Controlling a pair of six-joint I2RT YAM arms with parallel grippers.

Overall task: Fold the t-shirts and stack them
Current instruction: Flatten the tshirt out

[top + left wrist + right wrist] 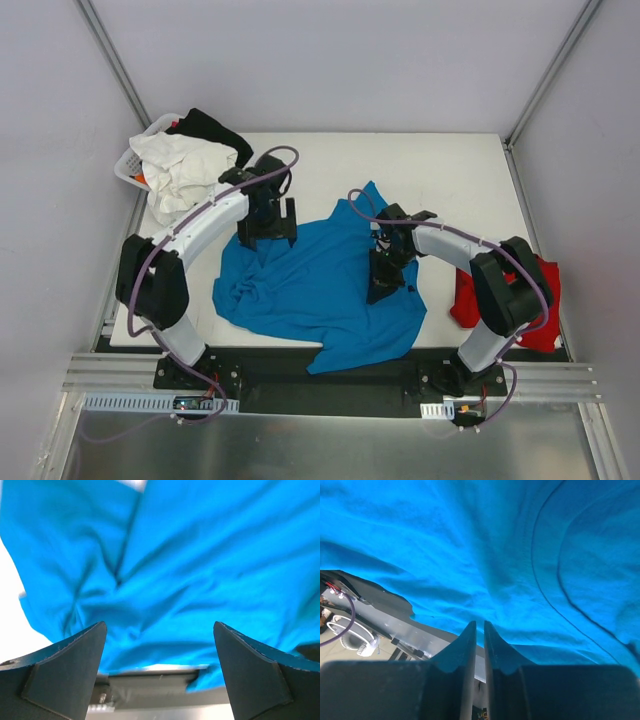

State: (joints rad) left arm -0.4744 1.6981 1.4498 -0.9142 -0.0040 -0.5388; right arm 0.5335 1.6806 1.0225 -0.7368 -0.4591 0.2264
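Observation:
The turquoise-blue t-shirt (320, 290) lies rumpled and spread over the middle of the white table (450, 170), one sleeve hanging past the near edge. The red t-shirt (546, 290) sits bunched at the table's right edge, partly hidden by the right arm. My left gripper (267, 232) hovers wide open over the blue shirt's upper left part, with nothing between its fingers (75, 665). My right gripper (383, 285) points down at the shirt's right side. In the right wrist view its jaws stand a narrow slit apart above the blue cloth (470, 540), holding nothing.
A white basket (128, 165) at the back left corner holds a white garment (175, 170) and a black garment (212, 128). Grey walls close in on three sides. The metal rail (330, 385) with the arm bases runs along the near edge.

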